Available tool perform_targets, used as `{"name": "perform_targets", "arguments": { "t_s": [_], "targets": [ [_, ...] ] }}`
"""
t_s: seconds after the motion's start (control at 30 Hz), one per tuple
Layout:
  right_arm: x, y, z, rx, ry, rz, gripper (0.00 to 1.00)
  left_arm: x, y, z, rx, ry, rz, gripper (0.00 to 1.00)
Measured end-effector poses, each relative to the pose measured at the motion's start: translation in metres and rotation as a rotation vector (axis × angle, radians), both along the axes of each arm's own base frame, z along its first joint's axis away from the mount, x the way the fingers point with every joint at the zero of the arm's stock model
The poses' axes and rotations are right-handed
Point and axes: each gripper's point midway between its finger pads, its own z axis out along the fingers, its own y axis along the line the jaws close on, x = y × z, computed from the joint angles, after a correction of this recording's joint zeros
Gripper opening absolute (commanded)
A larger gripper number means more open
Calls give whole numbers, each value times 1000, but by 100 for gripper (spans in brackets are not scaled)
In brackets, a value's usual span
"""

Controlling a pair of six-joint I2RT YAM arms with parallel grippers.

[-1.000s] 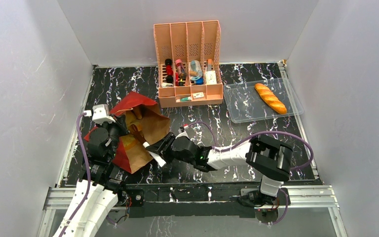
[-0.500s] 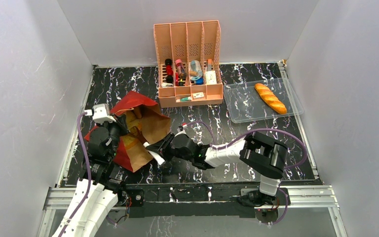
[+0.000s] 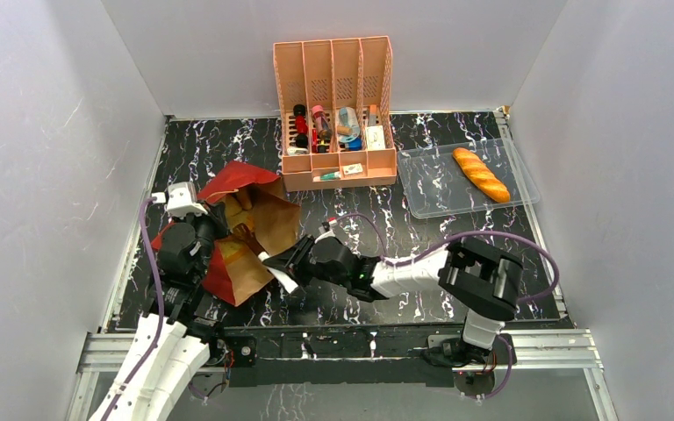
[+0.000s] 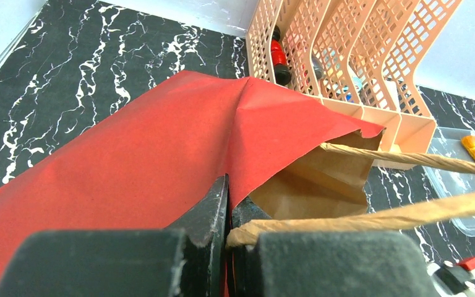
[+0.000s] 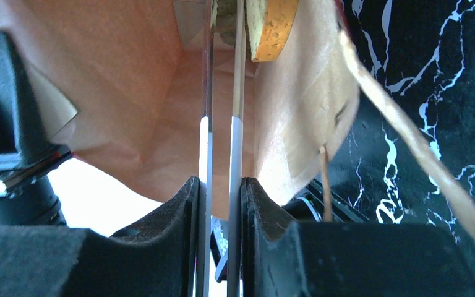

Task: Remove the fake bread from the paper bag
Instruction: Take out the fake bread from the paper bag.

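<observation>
A pink slotted organizer stands beyond the right claw, a little to its right, against the white back wall. It has four tall upright slots, and low front compartments holding small bottles with red and black caps and small boxes. A clear plastic tray lies flat, farther right of the claw and well apart from it, just beside the organizer's right end. Everything rests on a black table with white marble veining, which runs under the claw. White side walls close in both flanks.

paper bag left of tray, organizer behind
</observation>
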Motion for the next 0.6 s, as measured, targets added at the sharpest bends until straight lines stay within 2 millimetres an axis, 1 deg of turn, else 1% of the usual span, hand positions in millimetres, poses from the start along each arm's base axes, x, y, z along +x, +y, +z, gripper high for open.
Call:
{"name": "perform_targets", "arguments": {
  "t_s": [0.27,0.5,0.6],
  "targets": [
    [-14,-24,20,16,-36,3,0,6,3,-5,0,17,31,0],
    [-36,-49,31,12,-71,12,0,9,5,-11,5,39,47,0],
    [-44,-62,40,18,-89,8,0,10,5,-12,2,43,50,0]
  ]
}}
